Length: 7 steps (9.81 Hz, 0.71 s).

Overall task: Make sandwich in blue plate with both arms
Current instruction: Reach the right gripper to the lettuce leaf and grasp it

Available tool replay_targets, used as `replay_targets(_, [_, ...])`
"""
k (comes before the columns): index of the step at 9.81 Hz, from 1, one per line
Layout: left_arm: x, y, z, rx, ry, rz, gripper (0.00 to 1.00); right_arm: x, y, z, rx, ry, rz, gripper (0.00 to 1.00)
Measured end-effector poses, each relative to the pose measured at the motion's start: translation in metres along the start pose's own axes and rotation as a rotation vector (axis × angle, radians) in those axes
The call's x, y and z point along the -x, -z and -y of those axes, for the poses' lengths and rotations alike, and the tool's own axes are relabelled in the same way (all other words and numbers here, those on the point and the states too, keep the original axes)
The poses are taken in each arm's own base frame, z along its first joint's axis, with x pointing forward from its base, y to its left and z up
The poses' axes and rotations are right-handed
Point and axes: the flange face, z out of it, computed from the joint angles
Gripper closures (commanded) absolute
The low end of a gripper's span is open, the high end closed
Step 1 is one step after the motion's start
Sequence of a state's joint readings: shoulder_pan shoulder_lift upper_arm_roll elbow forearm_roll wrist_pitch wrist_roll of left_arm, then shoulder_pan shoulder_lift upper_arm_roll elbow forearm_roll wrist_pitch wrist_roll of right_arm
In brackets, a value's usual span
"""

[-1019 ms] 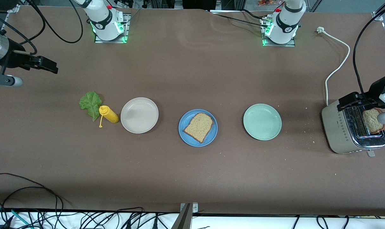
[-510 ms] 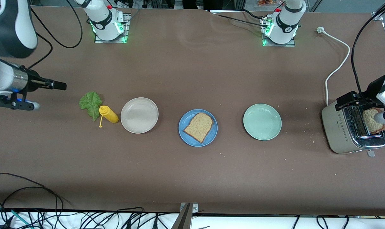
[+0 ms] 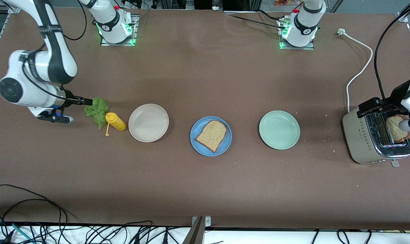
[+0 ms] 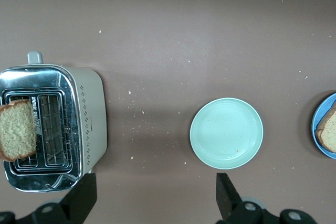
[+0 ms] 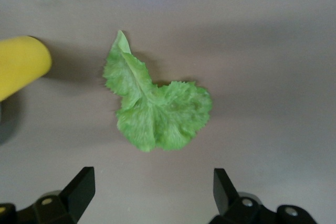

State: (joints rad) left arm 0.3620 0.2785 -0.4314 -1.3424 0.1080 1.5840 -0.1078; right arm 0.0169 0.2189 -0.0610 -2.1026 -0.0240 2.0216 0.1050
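The blue plate (image 3: 195, 130) sits mid-table with one brown bread slice (image 3: 211, 135) on it; its edge also shows in the left wrist view (image 4: 321, 119). A second bread slice (image 3: 396, 128) stands in the toaster's slot (image 4: 17, 136). The green lettuce leaf (image 3: 96, 111) lies flat on the table, toward the right arm's end. My right gripper (image 3: 85, 101) is open and empty, still well above the table near the lettuce (image 5: 157, 114), which lies just ahead of its fingers (image 5: 81, 184). My left gripper (image 3: 372, 106) is open and empty, over the toaster's edge (image 4: 155, 198).
A yellow mustard bottle (image 3: 116, 122) lies against the lettuce, next to a beige-white plate (image 3: 148, 122). A mint-green plate (image 3: 279, 129) stands between the blue plate and the silver toaster (image 3: 361, 135). A white cord (image 3: 359, 73) runs from the toaster.
The right arm has swung in from the table's end and lowered its gripper toward the lettuce. The left gripper has barely moved over the toaster.
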Motion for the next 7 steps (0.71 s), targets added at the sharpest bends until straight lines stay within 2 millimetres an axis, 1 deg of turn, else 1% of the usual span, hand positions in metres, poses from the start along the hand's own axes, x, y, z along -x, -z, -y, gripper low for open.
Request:
replay_targets(2, [0.000,0.000,0.000,0.000,0.000,0.000,0.00,0.001,-0.054,-0.004,-0.001,-0.008,-0.016,0.00])
replay_targets(5, [0.000,0.000,0.000,0.000,0.000,0.000,0.00,-0.013,-0.104,-0.015,0.007,-0.015,-0.016,0.00])
replay_targets(7, [0.000,0.000,0.000,0.000,0.000,0.000,0.00,-0.016,-0.125,-0.022,0.011,-0.028,0.011,0.00])
